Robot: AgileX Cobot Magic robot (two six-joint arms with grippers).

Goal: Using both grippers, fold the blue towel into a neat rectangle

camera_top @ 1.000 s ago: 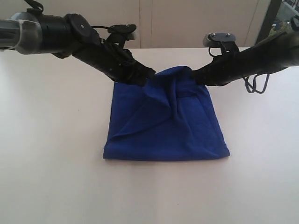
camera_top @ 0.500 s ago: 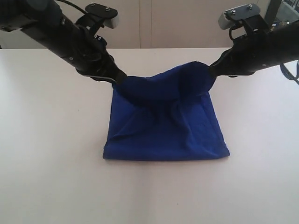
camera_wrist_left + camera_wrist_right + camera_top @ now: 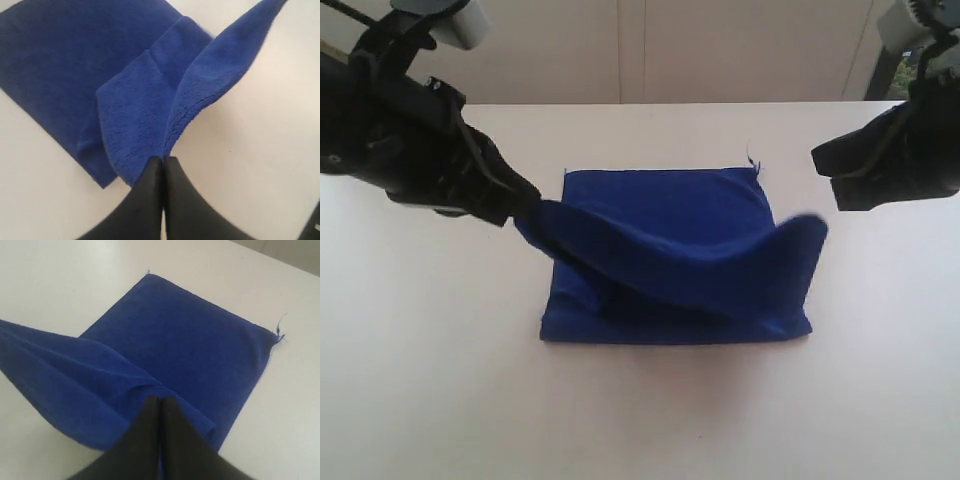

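The blue towel (image 3: 670,200) lies on the white table (image 3: 640,420), its lower layer flat with a loose thread (image 3: 752,160) at the far right corner. Its upper layer is lifted as a sagging band (image 3: 700,270) hanging from the left gripper. My left gripper (image 3: 528,205) is shut on the left corner; in the left wrist view the hem (image 3: 190,110) runs into the closed tips (image 3: 163,159). My right gripper (image 3: 828,185) is shut too, with its tips (image 3: 160,399) clear of the towel. In the exterior view that right corner (image 3: 810,228) is blurred just under the gripper.
Bare white table surrounds the towel on all sides. A pale wall (image 3: 640,50) runs behind the table's far edge. A dark-framed window (image 3: 900,60) stands at the back right corner.
Both grippers have risen, spread apart and moved toward the near side, carrying the towel's upper layer with them. The far part of the lower layer now lies uncovered and flat.
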